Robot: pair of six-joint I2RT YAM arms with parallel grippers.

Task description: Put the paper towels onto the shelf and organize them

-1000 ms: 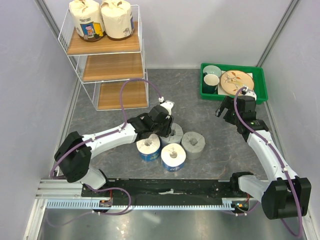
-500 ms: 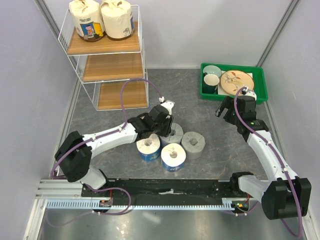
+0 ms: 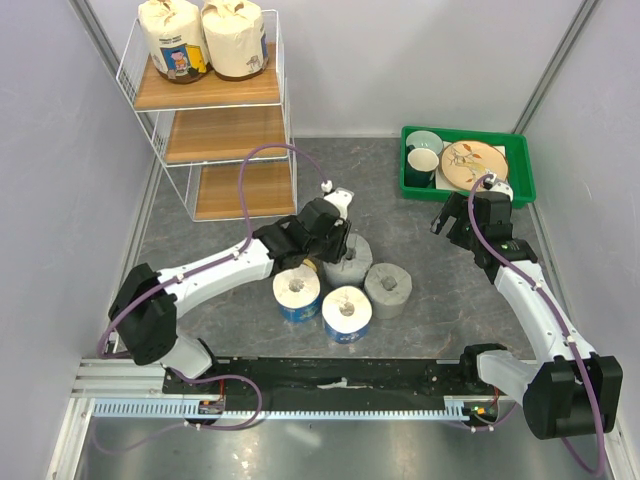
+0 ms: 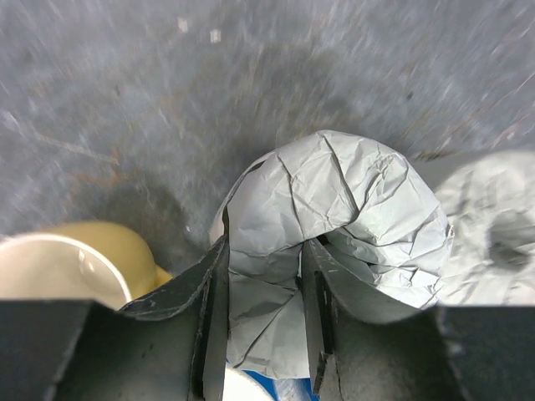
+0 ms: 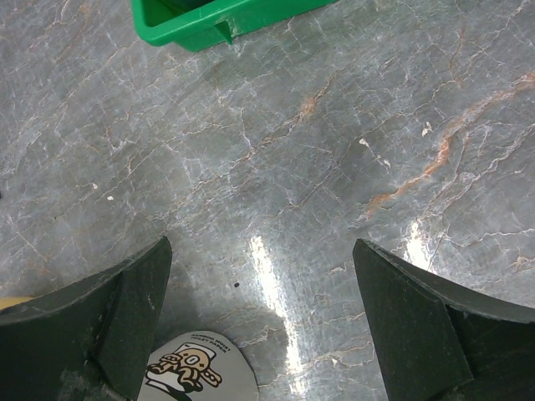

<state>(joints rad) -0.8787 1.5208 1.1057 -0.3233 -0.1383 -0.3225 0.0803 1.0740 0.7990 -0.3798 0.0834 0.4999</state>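
Observation:
My left gripper [image 3: 335, 245] is shut on the crinkled wrapper of a grey paper towel roll [image 3: 350, 258]. In the left wrist view the fingers [image 4: 213, 317] pinch that roll [image 4: 351, 200] at its near edge. A second grey roll [image 3: 387, 288] and two white-and-blue rolls [image 3: 297, 295] [image 3: 346, 312] stand on the floor beside it. Two cream cartoon-print rolls [image 3: 170, 40] [image 3: 235, 38] stand on the top tier of the white wire shelf [image 3: 215, 130]. My right gripper [image 3: 447, 222] is wide open and empty, off to the right.
A green tray [image 3: 520, 185] with dishes sits at the back right; its corner shows in the right wrist view [image 5: 209, 17]. A yellow mug [image 4: 75, 259] stands left of the held roll. The shelf's middle and bottom boards are bare. Walls close in on both sides.
My left gripper has moved a little away from the bases and to the right with the grey roll in it. The right arm has not moved.

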